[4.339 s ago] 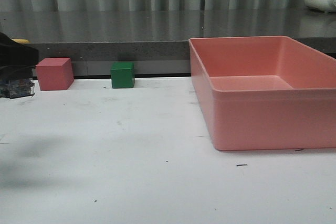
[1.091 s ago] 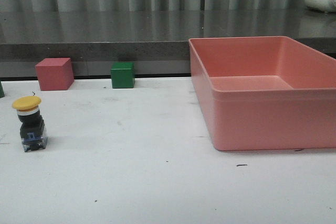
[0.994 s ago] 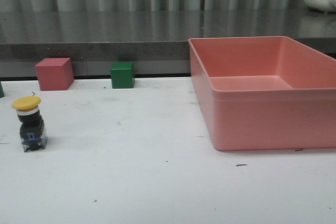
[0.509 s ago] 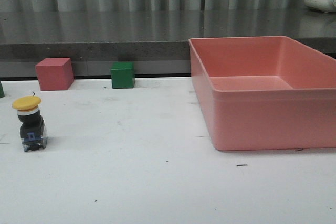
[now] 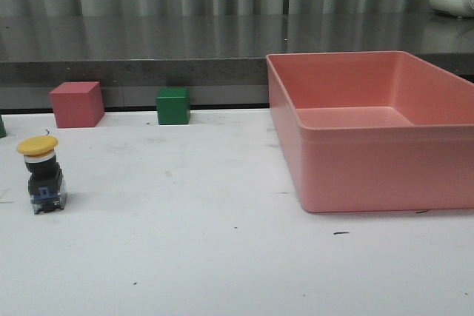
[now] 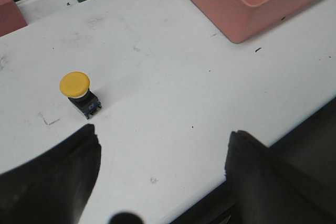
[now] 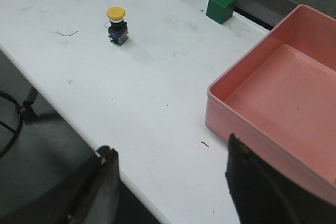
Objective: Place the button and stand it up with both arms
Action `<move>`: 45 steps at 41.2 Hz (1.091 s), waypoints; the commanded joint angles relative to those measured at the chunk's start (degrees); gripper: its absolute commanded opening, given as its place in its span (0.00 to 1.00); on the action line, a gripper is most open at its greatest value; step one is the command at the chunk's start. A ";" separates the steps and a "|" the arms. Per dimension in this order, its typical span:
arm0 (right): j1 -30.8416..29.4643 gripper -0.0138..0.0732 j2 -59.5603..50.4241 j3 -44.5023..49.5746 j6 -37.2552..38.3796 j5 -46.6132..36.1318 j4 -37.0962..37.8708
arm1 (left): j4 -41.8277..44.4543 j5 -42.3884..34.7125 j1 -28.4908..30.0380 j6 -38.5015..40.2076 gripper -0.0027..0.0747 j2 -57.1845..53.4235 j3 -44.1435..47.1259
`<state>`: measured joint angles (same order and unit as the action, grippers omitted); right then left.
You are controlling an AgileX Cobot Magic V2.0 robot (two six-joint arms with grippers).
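The button (image 5: pixel 42 174) stands upright on the white table at the left, yellow cap up, black body on a clear/blue base. It also shows in the left wrist view (image 6: pixel 80 92) and in the right wrist view (image 7: pixel 117 24). My left gripper (image 6: pixel 163 140) is open and empty, hanging above the table's front edge, away from the button. My right gripper (image 7: pixel 170 156) is open and empty, above the front edge of the table near the tray. Neither gripper shows in the front view.
A large pink tray (image 5: pixel 355 160) stands at the right, also seen in the right wrist view (image 7: pixel 231 98). A pink cube (image 5: pixel 76 103) and a green cube (image 5: pixel 172 105) sit at the table's back edge. Another green block (image 5: pixel 2 126) is at the far left edge.
Earlier the left gripper held the button at the far left of the front view. It has since let go and left that view; the button stands alone, unmoved over the last second.
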<state>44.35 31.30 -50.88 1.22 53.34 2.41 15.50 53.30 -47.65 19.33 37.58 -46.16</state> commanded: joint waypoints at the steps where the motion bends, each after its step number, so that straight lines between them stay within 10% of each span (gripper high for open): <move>1: -0.14 0.70 0.27 -1.20 -0.57 -4.89 0.62 | 0.51 -3.75 -0.49 0.00 0.64 -0.06 -2.03; 6: -0.14 0.63 0.27 -1.20 -0.57 -4.57 0.62 | 0.51 -3.75 -0.49 0.00 0.54 -0.06 -1.93; 18: -0.14 0.07 0.27 -1.20 -0.57 -4.42 0.62 | 0.51 -4.83 -0.49 0.00 0.10 -0.06 -1.54; 45: -0.14 0.08 0.27 -1.20 -0.57 -4.48 0.82 | 0.40 -6.58 -0.49 0.00 0.01 -0.06 -1.54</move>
<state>44.35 31.30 -50.88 1.22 53.07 2.41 15.50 50.84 -47.78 19.33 37.58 -46.16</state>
